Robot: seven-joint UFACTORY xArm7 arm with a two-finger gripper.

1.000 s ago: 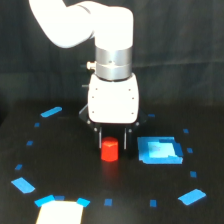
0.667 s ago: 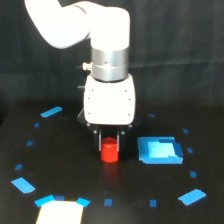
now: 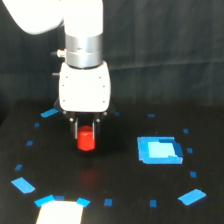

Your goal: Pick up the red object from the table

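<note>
Single exterior view, close-in, slightly above bench [image 3: 200, 115] level, facing the arm [image 3: 84, 75] head-on against dark backdrop; arm's top cropped.

Soft, slightly blurred picture, dim dark backdrop, faint red reflection on the glossy table [image 3: 120, 200]

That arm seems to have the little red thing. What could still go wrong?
The red object sits between the tool's dark fingers, apparently just above the table, with most of it hanging below them. A grip that high might let it slip and drop. It could then roll toward the blue patch nearby.
</note>
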